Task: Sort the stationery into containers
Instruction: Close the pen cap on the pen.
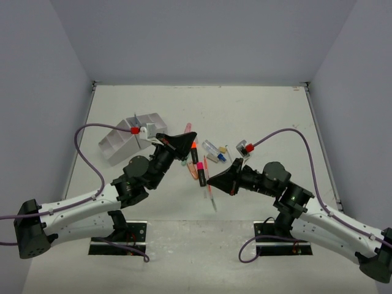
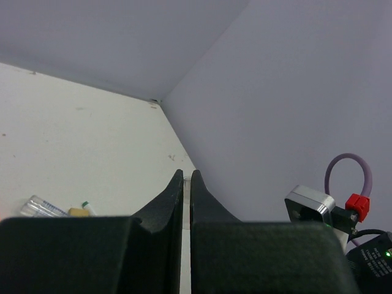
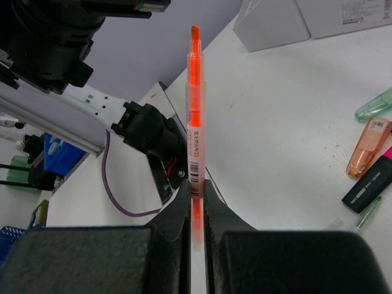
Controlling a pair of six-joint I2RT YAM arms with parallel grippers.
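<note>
**Right gripper pinches an orange pen; left gripper closed on a small pale thing**

Top view: the left gripper [image 1: 184,144] sits just left of frame centre, at the upper edge of a loose pile of stationery [image 1: 199,164] lying on the table [image 1: 263,110]. The right gripper [image 1: 212,179] is just lower right of it, with a thin orange pen [image 1: 212,199] crossing its tip. The white trays [image 1: 116,147] stand at centre left, apart from the pile.

Left wrist view: the fingers [image 2: 171,196] are pressed together with only a sliver of gap, and a small pale thing shows between them. A clear piece [image 2: 40,207] and a beige piece [image 2: 78,212] lie on the table at lower left.

Right wrist view: the fingers clamp the orange pen near its lower end, and it runs straight up the frame to its tip at the top. By the right edge lie a peach highlighter [image 3: 367,147], a black marker [image 3: 369,185] with a pink end and a pale green cap [image 3: 375,105]. The white boxes at upper right seem to be the trays.
</note>
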